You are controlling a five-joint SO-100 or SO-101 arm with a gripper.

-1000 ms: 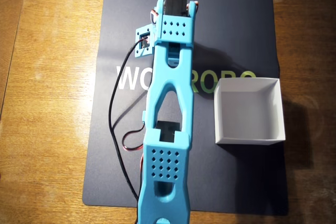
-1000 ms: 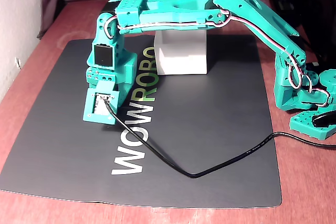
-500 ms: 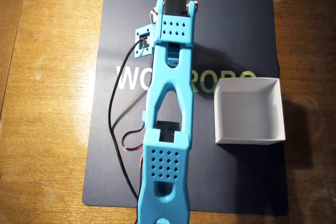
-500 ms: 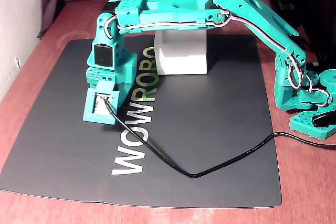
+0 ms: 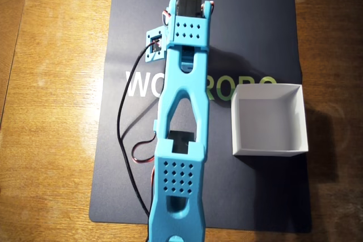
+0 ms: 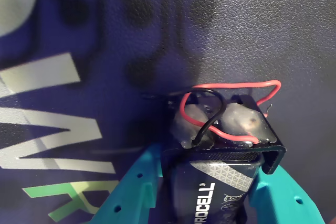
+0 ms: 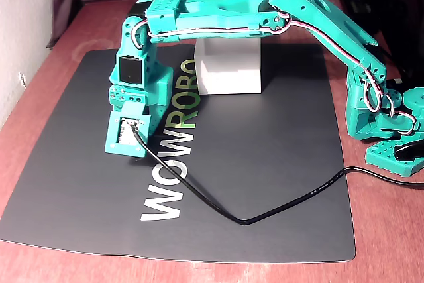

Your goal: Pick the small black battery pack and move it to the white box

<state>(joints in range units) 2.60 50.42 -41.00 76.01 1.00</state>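
Note:
The wrist view shows the small black battery pack [image 6: 215,182] lying on the dark mat, with white lettering on its label and thin red and black wires looping off its top end. My gripper [image 6: 212,163] has a teal finger pressed to each side of it, shut on the pack. In the overhead view the arm [image 5: 181,117] covers the pack and the gripper. The white box [image 5: 269,126] stands open on the mat to the right of the arm, apart from it. In the fixed view the box [image 7: 228,67] sits behind the arm's forearm.
A dark mat [image 5: 255,38] with large lettering covers the wooden table. A black cable [image 7: 245,220] runs from the wrist camera across the mat to the right edge. The arm's base [image 7: 391,124] stands at the right off the mat.

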